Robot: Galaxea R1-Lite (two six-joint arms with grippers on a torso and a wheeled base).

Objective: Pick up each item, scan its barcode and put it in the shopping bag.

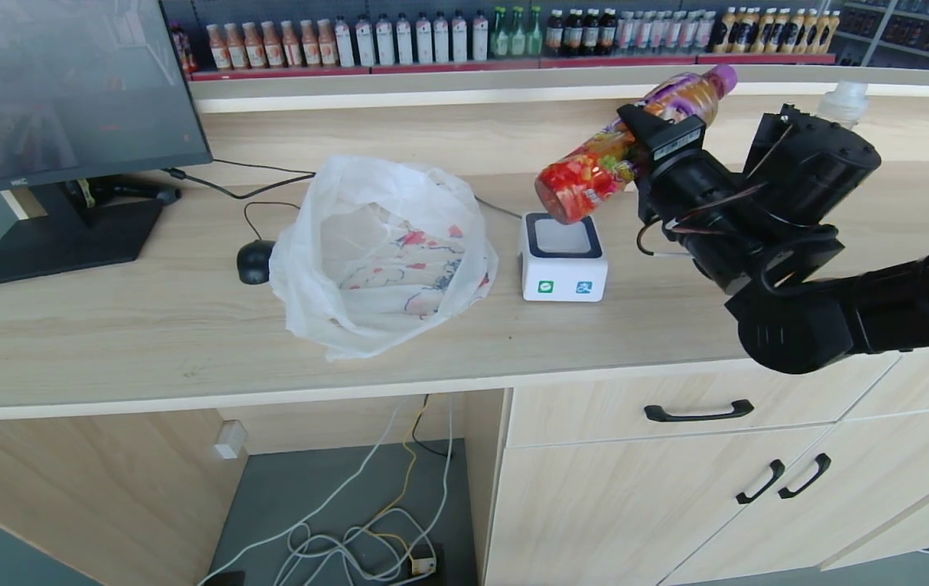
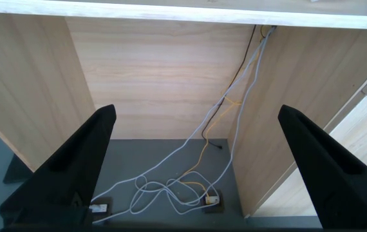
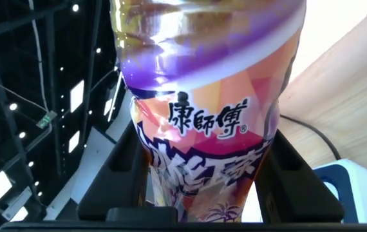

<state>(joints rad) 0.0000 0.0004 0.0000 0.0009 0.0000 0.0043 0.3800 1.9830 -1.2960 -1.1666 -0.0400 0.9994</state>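
Holding the drink bottle (image 1: 594, 167) tilted just above the scanner (image 1: 563, 256) on the bench (image 1: 106, 325), right claw (image 1: 641, 126) clamped round its middle; left claw (image 2: 195, 129) spread wide below the bench. Risk: a barcode turned from the scanner gives no read; the slanted bottle may slip

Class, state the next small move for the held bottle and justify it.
Probably lower the bottle slightly toward the scanner window: the right tool holds it tilted, its base hovering just above the scanner, not yet over the open bag.
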